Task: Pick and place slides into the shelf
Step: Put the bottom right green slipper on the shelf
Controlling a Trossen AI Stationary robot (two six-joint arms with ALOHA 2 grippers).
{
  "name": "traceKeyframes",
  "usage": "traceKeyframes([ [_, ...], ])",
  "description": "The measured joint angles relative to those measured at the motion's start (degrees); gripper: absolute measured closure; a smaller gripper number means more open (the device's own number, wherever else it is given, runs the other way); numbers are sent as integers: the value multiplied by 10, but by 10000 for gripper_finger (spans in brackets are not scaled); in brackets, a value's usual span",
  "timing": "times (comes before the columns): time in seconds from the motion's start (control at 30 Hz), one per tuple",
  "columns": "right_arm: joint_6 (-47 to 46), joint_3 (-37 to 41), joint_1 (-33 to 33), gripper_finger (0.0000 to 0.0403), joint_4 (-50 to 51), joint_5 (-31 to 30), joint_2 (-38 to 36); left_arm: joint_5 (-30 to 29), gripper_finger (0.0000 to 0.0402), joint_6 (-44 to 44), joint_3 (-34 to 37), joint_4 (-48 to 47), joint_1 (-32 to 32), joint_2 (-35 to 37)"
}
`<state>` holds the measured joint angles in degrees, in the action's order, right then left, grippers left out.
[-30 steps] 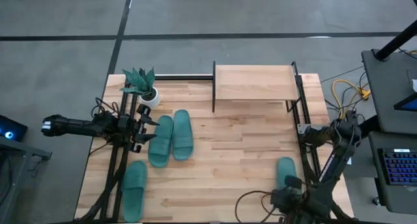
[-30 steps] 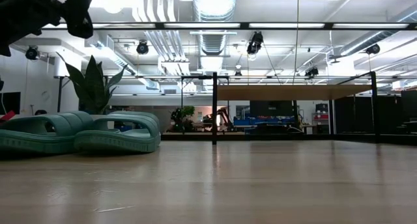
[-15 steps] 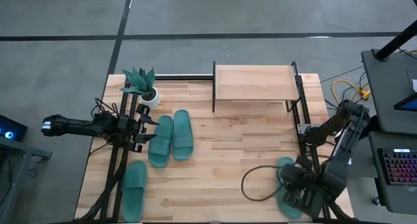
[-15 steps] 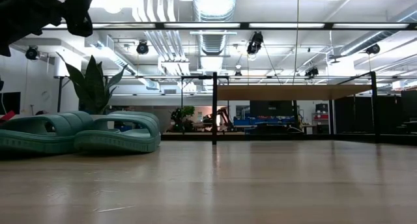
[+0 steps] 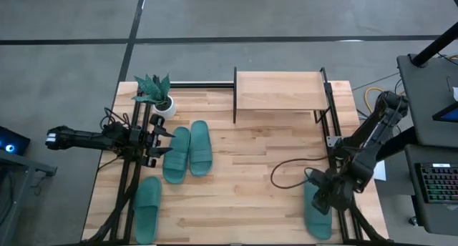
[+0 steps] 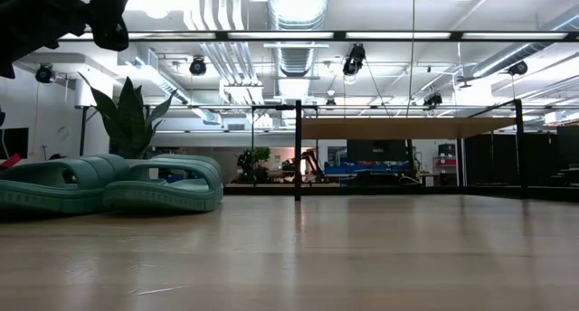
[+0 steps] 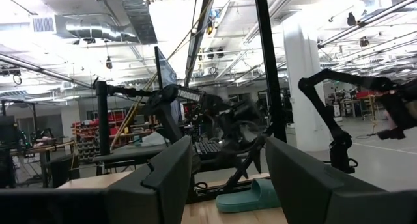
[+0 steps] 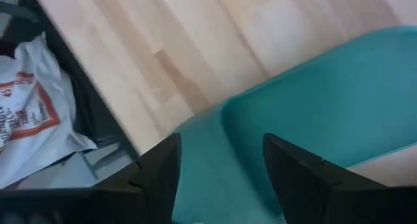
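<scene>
Two teal slides point(image 5: 177, 154) point(image 5: 200, 147) lie side by side, soles down, left of the table's middle. A third slide point(image 5: 148, 207) lies near the front left. The fourth slide point(image 5: 315, 221) lies at the front right. The shelf point(image 5: 279, 91) stands at the far edge. My left gripper point(image 5: 166, 141) hovers open just left of the pair, above the table point(image 6: 54, 13), with nothing between its fingers point(image 7: 228, 146). My right gripper point(image 5: 320, 201) points down over the fourth slide's far part, open, and teal point(image 8: 313, 100) shows between its fingers point(image 8: 221, 139). I cannot tell if it touches.
A small potted plant point(image 5: 156, 94) stands at the far left corner. A dark cable loop point(image 5: 286, 178) hangs in the air left of my right gripper. Black frame rails point(image 5: 330, 131) run along the table's right side, with a white printed bag point(image 8: 32, 126) beyond them.
My right gripper has gone from the table's near edge toward the far edge, and it now stands over the far part of the front-right slide. Its arm has swung toward the far edge. The slide has stayed in place.
</scene>
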<state>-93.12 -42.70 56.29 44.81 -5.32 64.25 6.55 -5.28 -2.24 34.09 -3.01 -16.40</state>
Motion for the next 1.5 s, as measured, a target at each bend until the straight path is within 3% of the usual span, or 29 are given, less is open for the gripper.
traceKeyframes([
  [0.33, 7, 116, 0, 197, -149, 25, -38, 0, 219, 0, 0, 0, 0, 0],
  [0.8, 53, 125, 0, 201, -218, 56, -22, 0, 219, 1, 1, 0, 0, 0],
  [1.3, 66, 125, 0, 255, -291, 68, 40, 0, 219, 1, 2, -1, 0, 0],
  [1.5, 84, 125, 0, 299, -319, 81, 68, 0, 219, 1, 2, 0, 0, 0],
])
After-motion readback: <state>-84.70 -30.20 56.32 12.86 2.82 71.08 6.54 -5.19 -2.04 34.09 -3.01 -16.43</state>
